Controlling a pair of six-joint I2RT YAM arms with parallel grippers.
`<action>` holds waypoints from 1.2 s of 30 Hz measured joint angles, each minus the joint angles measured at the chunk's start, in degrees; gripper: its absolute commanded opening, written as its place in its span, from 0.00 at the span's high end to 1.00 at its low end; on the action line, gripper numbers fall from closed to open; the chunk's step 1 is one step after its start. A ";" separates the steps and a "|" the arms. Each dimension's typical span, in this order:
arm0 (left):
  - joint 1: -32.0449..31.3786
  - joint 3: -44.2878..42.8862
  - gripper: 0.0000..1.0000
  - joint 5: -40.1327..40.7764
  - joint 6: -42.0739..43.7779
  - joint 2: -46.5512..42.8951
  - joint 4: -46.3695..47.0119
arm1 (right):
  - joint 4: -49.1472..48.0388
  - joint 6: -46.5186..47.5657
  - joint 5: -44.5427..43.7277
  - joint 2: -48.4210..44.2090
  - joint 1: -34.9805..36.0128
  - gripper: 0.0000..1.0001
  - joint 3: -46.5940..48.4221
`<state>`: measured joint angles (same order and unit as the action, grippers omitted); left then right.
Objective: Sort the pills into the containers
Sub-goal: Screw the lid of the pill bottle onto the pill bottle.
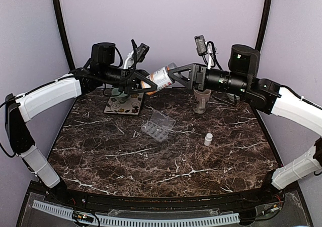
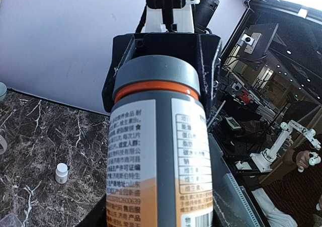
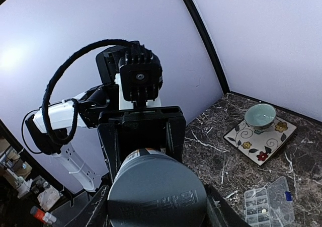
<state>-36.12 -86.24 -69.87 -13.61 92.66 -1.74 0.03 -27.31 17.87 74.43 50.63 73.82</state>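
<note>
So the pill organizer (image 1: 158,126) is lying flat on the counter (image 1: 100,156), roughly in the middle. It's sitting well below both sets of jaws and farther from the arm bases than they are, and neither one is touching it.

Both arms are hanging up over the front part of the counter, facing each other, with an orange pill bottle (image 1: 160,78) lying sideways in the air between them. The left jaws are gripping the bottle's labelled body. In the left wrist view the bottle (image 2: 156,151) is filling the lower middle of the frame, with its grey cap pointing away. The right jaws are sitting on either side of that cap (image 3: 156,192), but honestly I can't tell whether they're actually pinching it or just flanking it.

The organizer itself is looking like a flat clear plastic box with two rows of little cells. It's lying at a slant to the counter edge with its hinged lid swung open. From the right wrist view the organizer (image 3: 269,204) is showing a blue bit on one side and a few pale specks in some cells, too small to make out.

A small white bottle (image 1: 208,139) is standing off to its right. A flowered tile (image 1: 132,106) carrying a pale green bowl (image 1: 119,92) and a beige cup (image 1: 202,100) are sitting further back.
</note>
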 measured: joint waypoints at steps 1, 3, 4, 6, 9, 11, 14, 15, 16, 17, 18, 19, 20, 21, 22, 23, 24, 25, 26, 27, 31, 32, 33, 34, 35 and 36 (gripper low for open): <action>0.00 0.00 1.00 -0.09 0.17 0.00 -0.02 | -0.02 -0.37 0.15 0.00 0.00 0.57 0.02; 0.00 -0.02 1.00 -0.22 0.33 0.00 0.02 | -0.04 -0.57 0.31 0.07 0.00 0.62 0.15; 0.00 -0.02 1.00 -0.22 0.33 0.00 -0.02 | -0.04 -0.63 0.33 0.15 0.00 0.65 0.22; 0.02 -0.04 1.00 -0.22 0.39 0.00 -0.07 | -0.09 -0.68 0.35 0.26 0.00 0.74 0.26; 0.02 -0.09 1.00 -0.13 0.81 0.00 -0.15 | -0.09 -0.83 0.37 0.31 0.00 0.82 0.33; 0.02 -0.20 1.00 0.31 1.42 0.00 -0.68 | 0.00 -0.87 0.39 0.39 0.00 0.84 0.44; -0.07 -0.92 1.00 1.49 3.58 -0.11 -2.71 | 0.07 -1.09 0.37 0.76 -0.07 0.90 0.81; -0.15 -1.01 1.00 2.27 4.55 -0.39 -3.34 | 0.09 -1.14 0.35 1.01 -0.09 0.93 1.11; -0.28 -1.01 1.00 3.48 5.66 -0.81 -4.11 | 0.26 -1.31 0.35 1.25 -0.11 0.96 1.42; -0.55 -1.01 1.00 5.11 6.88 -1.44 -4.90 | 0.28 -1.75 0.33 1.55 -0.15 0.97 1.86; -0.83 -1.01 1.00 6.75 8.04 -1.99 -5.40 | 0.42 -2.05 0.33 1.81 -0.20 0.97 2.25; -1.22 -0.98 1.00 9.03 9.46 -2.73 -5.99 | 0.46 -2.43 0.33 2.08 -0.35 0.98 2.78; -1.88 -0.98 1.00 12.11 11.10 -3.65 -6.56 | 0.48 -2.86 0.31 2.29 -0.44 0.99 3.32; -2.43 -0.96 1.00 14.21 12.20 -4.28 -6.97 | 0.46 -3.28 0.33 2.47 -0.50 0.99 3.80; -3.04 -0.94 1.00 16.70 13.46 -4.94 -7.41 | 0.52 -3.52 0.31 2.60 -0.52 1.00 4.24; -3.82 -0.90 1.00 19.50 14.80 -5.64 -7.74 | 0.48 -3.80 0.26 2.71 -0.55 1.00 4.61; -4.61 -0.61 1.00 22.01 15.98 -6.32 -7.78 | 0.50 -4.09 0.17 2.82 -0.66 1.00 4.98; -5.42 0.00 1.00 24.94 17.05 -7.06 -7.58 | 0.59 -4.33 0.20 2.95 -0.72 1.00 5.27; -6.23 0.98 1.00 27.67 18.01 -7.87 -7.10 | 0.63 -4.66 0.15 3.21 -0.76 1.00 5.51; -6.78 1.77 1.00 29.64 18.69 -8.52 -6.93 | 0.72 -4.81 0.15 3.43 -0.76 1.00 5.60; -9.27 7.04 1.00 40.15 22.14 -11.67 -4.44 | 1.73 -5.81 0.17 5.11 -0.76 1.00 6.32; -9.79 8.24 1.00 42.47 22.93 -12.26 -3.65 | 2.19 -6.08 0.17 5.62 -0.79 1.00 6.58; -10.47 9.73 1.00 45.27 23.80 -12.94 -2.62 | 2.75 -6.32 0.15 6.14 -0.79 1.00 6.95; -11.28 11.41 1.00 48.50 24.83 -13.62 -1.40 | 3.28 -6.49 0.09 6.64 -0.79 1.00 7.23; -11.78 12.46 1.00 50.51 25.59 -14.01 -0.46 | 3.69 -6.71 0.02 7.08 -0.79 1.00 7.43; -12.44 13.84 1.00 53.16 26.53 -14.47 0.92 | 3.98 -6.88 -0.07 7.39 -0.83 1.00 7.61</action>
<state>-48.56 -72.40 -16.71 12.93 78.19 -0.82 4.01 -34.20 17.80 81.82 49.80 81.43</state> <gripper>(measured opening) 0.537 0.529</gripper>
